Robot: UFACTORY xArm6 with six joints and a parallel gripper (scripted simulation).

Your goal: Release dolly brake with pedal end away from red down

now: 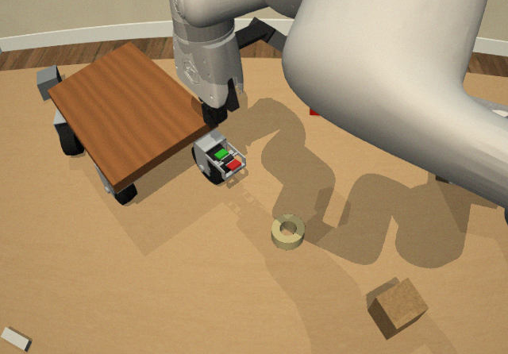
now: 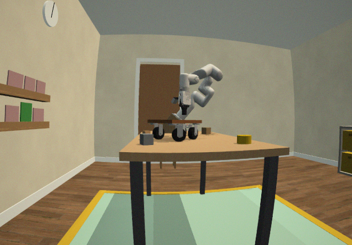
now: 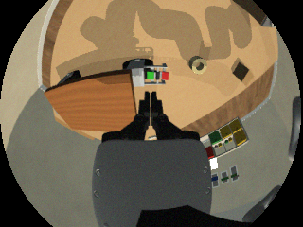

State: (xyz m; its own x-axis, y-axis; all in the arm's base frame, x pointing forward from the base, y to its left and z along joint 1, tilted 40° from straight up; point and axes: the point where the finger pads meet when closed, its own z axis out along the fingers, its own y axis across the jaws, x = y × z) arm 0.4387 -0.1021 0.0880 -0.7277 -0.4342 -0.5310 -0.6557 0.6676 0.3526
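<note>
Left of centre in the top view, the dolly (image 1: 123, 108) is standing on the surface (image 1: 123, 284), its pedal (image 1: 227, 158) showing green and red ends at the near-right caster. I am holding my gripper (image 1: 216, 114) fully closed on nothing, hanging above the deck corner, just up-frame of the pedal.

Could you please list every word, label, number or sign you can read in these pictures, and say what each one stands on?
There is no readable text in any view.
The wall clock shows one dark hand and no numerals.
The brake pedal has a green end and a red end, with no lettering.
The gripper housing bears a faint embossed emblem, too blurred to read.
The boxes on the wall shelf are plain coloured faces.
</note>
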